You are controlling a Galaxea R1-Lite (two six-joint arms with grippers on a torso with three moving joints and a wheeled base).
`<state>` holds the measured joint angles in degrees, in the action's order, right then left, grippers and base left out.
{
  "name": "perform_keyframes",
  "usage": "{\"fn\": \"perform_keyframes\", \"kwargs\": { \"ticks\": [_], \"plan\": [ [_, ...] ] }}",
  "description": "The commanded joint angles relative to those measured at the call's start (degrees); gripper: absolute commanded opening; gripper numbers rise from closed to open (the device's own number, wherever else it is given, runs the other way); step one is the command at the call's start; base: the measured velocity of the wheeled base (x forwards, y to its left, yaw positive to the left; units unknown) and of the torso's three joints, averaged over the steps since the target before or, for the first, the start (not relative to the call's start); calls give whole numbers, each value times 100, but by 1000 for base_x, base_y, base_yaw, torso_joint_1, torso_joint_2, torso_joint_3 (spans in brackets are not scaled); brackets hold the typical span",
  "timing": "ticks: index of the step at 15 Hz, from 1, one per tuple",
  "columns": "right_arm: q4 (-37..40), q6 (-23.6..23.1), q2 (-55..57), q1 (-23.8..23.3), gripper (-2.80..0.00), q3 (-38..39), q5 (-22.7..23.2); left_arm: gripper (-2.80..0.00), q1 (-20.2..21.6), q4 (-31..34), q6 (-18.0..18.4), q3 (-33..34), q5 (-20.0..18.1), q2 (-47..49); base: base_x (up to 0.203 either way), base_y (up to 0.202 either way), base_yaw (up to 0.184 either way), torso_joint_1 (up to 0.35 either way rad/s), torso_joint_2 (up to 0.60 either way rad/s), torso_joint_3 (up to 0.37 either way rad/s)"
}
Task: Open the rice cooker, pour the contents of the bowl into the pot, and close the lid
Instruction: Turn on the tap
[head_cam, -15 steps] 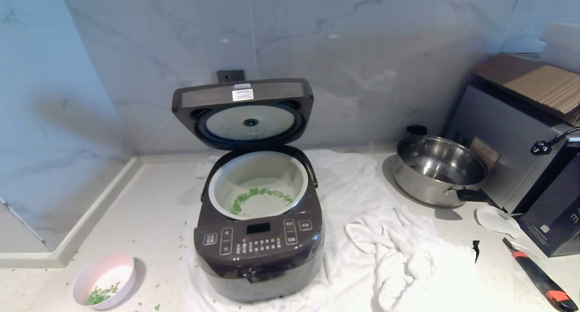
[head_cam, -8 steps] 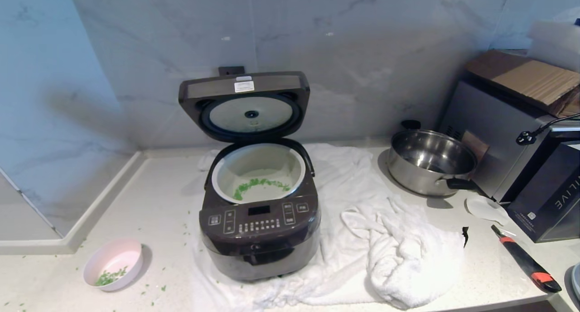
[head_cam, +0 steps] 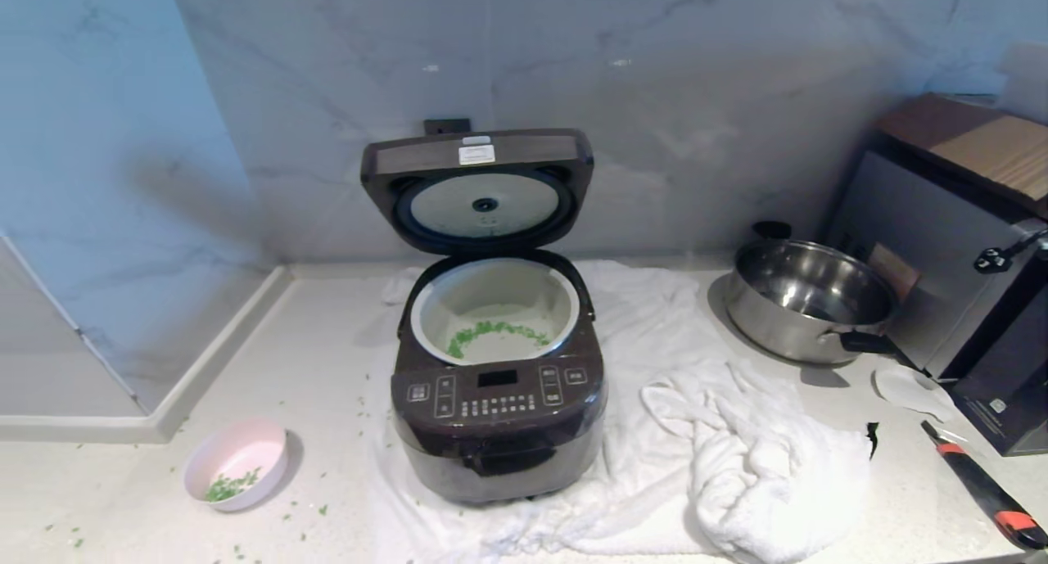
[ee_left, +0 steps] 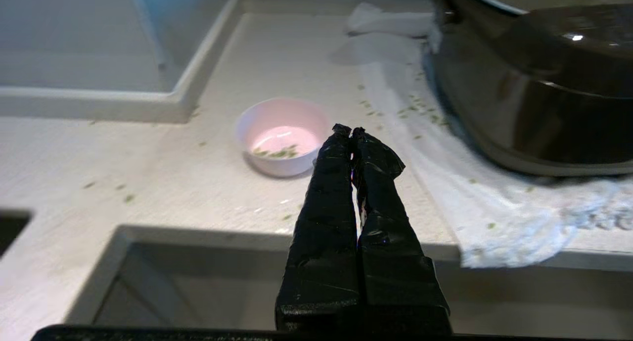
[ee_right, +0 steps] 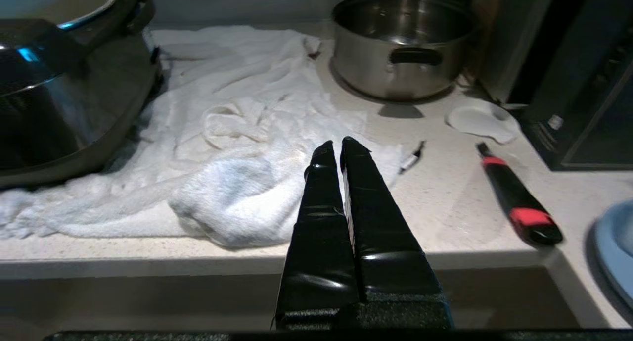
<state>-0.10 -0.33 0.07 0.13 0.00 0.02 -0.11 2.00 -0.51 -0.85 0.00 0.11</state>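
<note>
The whole scene has slid rightward with the camera. The small pale pink bowl (ee_left: 282, 135) sits on the bench just ahead of the clenched left claw (ee_left: 351, 131), apart from it. The right claw (ee_right: 341, 145), also clenched, hangs over the white towel (ee_right: 237, 133) beside the open dark brown rice cooker (head_cam: 499, 433).

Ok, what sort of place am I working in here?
Most likely a home kitchen counter: a rice cooker with its lid up stands on a white towel against a marble-look wall, with a steel pan and a boxy countertop appliance beside it.
</note>
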Motion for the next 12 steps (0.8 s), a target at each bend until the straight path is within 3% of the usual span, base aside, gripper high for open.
{"fn": "perform_keyframes", "kwargs": {
  "ticks": [1,12],
  "plan": [
    [1,-2,9,4,-280,0,6,-280,-7,2,-1,-3,0,-2,4,-15,151,2,7,4],
    [1,-2,5,4,-280,0,6,-280,1,2,-1,0,0,-2,-1,-7,178,4,3,1]
  ]
}}
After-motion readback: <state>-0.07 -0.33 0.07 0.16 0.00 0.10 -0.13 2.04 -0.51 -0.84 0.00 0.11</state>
